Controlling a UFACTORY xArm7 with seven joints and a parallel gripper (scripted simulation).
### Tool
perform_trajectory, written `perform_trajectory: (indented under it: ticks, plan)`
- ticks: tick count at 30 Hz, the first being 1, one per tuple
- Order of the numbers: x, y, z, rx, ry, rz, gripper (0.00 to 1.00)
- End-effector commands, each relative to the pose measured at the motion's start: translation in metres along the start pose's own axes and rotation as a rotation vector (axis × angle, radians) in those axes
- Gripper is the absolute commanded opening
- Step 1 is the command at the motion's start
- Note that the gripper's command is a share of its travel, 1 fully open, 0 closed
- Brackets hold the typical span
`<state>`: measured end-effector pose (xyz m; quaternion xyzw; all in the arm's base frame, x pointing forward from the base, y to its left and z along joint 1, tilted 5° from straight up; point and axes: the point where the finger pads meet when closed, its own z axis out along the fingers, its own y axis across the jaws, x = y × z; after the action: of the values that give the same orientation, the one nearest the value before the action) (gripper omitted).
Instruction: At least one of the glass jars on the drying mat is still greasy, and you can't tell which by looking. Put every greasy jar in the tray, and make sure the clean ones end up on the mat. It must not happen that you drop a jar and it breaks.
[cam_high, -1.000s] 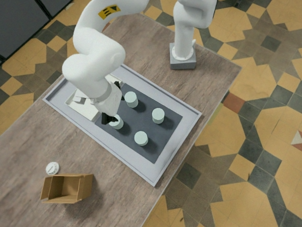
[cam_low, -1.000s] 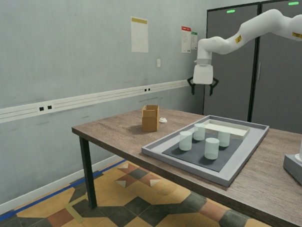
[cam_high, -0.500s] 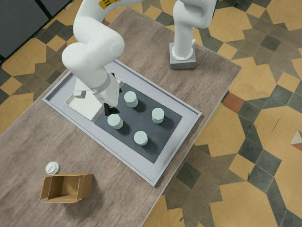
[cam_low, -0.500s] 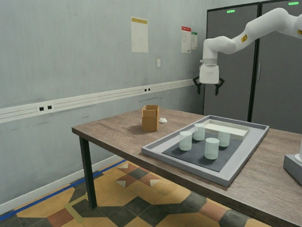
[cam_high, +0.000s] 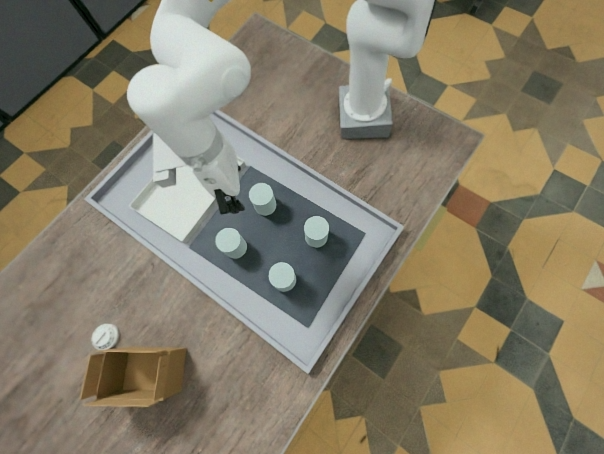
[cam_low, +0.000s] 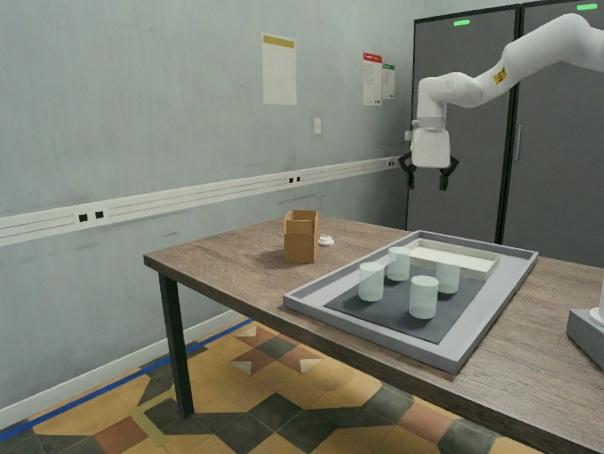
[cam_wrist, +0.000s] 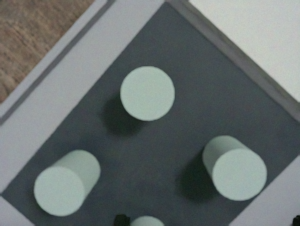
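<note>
Several pale green glass jars stand upright on the dark drying mat (cam_high: 300, 295) (cam_low: 390, 315) (cam_wrist: 165, 165). In the top view they are the back jar (cam_high: 262, 198), the right jar (cam_high: 316, 231), the left jar (cam_high: 230, 242) and the front jar (cam_high: 282, 276). The wrist view shows one jar (cam_wrist: 147, 93) in the middle and others around it. The white tray (cam_high: 170, 210) (cam_low: 452, 255) (cam_wrist: 260, 35) lies beside the mat and is empty. My gripper (cam_high: 229, 205) (cam_low: 428, 179) is open and empty. It hangs high above the mat's edge by the tray.
Mat and tray sit inside a large grey rimmed tray (cam_high: 260, 320) (cam_low: 380, 345). An open cardboard box (cam_high: 132, 375) (cam_low: 300, 236) and a small white round dial (cam_high: 105, 336) (cam_low: 326, 241) lie on the wooden table. The arm's base (cam_high: 365, 120) (cam_low: 585, 330) stands at the table's far side.
</note>
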<state>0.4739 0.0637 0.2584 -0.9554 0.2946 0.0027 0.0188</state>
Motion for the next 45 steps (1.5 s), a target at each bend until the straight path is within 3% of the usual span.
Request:
perform_trajectory:
  ticks: [1,45]
  plan:
    - [-0.001,0.011,-0.002,0.002,0.004,-0.071,1.00]
    - [-0.025,0.094,0.006,-0.038,0.006,-0.598,1.00]
